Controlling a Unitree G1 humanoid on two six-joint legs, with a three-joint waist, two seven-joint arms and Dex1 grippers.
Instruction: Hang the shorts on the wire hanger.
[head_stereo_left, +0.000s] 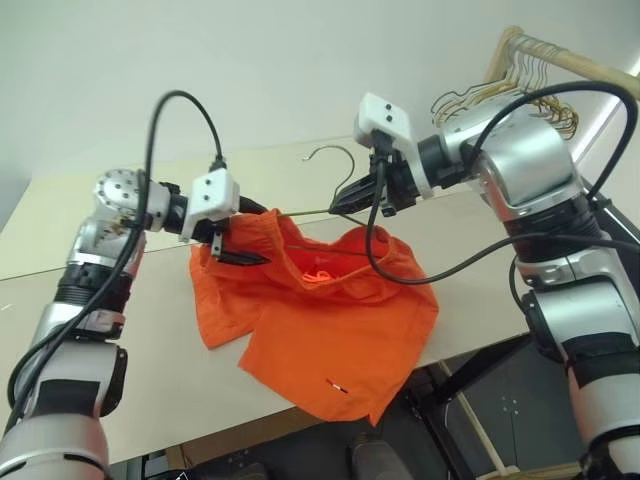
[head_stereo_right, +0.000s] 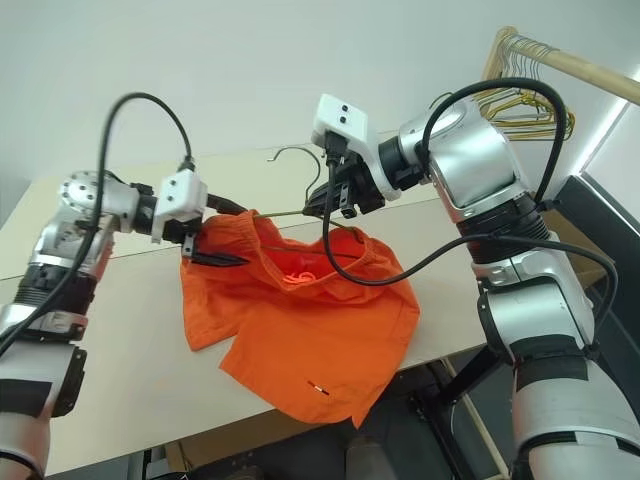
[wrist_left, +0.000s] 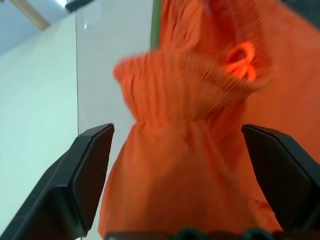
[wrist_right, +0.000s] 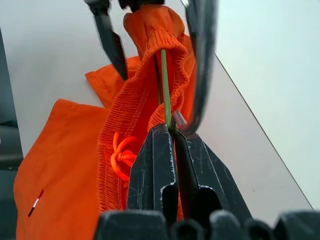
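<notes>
Orange fabric hangs nearest, off the front edge of the pale surface (head_stereo_left: 150, 400): the lower leg of the shorts (head_stereo_left: 330, 330) drapes past that edge, its little white mark close to the hem. Further in, the gathered waistband is lifted clear of the surface and bunched around the thin wire hanger (head_stereo_left: 305, 211), whose straight arm runs roughly level, left to right, through the band, with the hook rising behind.

The left tool (head_stereo_left: 232, 245) stands wide open just beside the left end of the waistband. In its wrist view the 2 black fingers (wrist_left: 85, 170) frame the ruched cloth with a gap on either side, so it grips nothing (the fabric sits between them, not pinched).

The right tool (head_stereo_left: 350, 200) is clamped shut on the wire hanger near the base of the hook, holding it up; the right wrist view looks straight down the wire as it disappears into the elastic.

So the hanger's long axis points from the right tool toward the left one, and the loose cloth lies at the left tool's end. The left arm is the nearer one for tugging the waistband further along the wire, I judge, while the right only has to keep the hanger steady and level.
</notes>
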